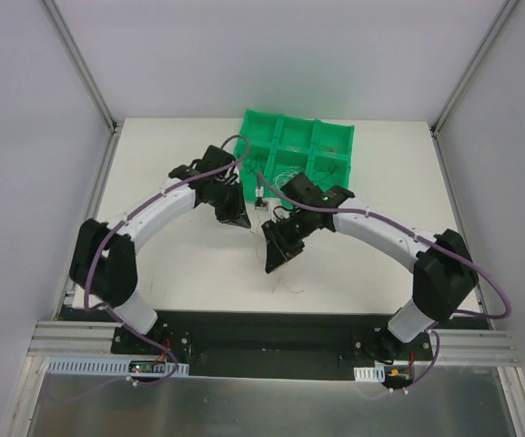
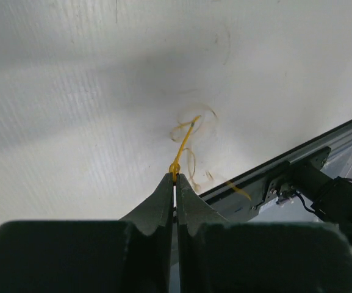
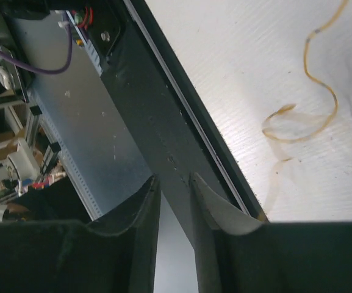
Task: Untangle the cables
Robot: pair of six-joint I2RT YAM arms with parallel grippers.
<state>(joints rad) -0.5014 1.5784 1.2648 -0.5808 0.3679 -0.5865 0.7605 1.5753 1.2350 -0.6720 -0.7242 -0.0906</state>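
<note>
My left gripper (image 2: 175,176) is shut on one end of a thin orange cable (image 2: 183,141), which runs away from the fingertips and hangs above the white table. Its loose curls (image 2: 193,166) trail down beside the fingers. In the right wrist view another stretch of orange cable (image 3: 322,82) loops over the table, well right of my right gripper (image 3: 175,177). That gripper stands open with nothing between its fingers. From above, the left gripper (image 1: 240,218) and right gripper (image 1: 274,262) hang close together in front of the green tray (image 1: 251,123), with faint wire (image 1: 289,284) below them.
The green tray has several compartments, and thin pale wires (image 1: 285,166) lie in one of them. The black front rail of the table (image 3: 163,122) runs in front of the right gripper. Grey walls enclose the table on three sides.
</note>
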